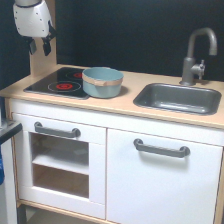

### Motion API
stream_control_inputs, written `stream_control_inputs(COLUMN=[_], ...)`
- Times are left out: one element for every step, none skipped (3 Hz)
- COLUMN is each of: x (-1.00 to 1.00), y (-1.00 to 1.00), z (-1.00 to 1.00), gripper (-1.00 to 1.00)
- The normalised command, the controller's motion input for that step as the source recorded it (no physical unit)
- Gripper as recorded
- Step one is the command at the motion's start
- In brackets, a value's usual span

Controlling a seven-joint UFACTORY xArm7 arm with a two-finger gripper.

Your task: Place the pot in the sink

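Note:
The pot (102, 81), light blue with a tan band, stands upright on the right edge of the black stovetop (57, 82), partly on the wooden counter. The sink (178, 97), a dark grey basin with a curved grey faucet (196, 52), is set into the counter to the exterior view's right of the pot. My gripper (40, 46) hangs at the top left, well above the stovetop and apart from the pot. Its two dark fingers point down with a gap between them and hold nothing.
The wooden counter (122, 100) tops a white toy kitchen with an oven door (59, 162) and a cupboard door (162, 180), each with a grey handle. A wooden side post (42, 62) rises behind the stovetop, just under my gripper.

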Motion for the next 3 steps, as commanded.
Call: stream_control_inputs(x=[0.19, 0.20, 0.25], y=[-0.10, -0.11, -0.11], z=[-0.05, -0.04, -0.04], gripper=[1.00, 1.00, 1.00])
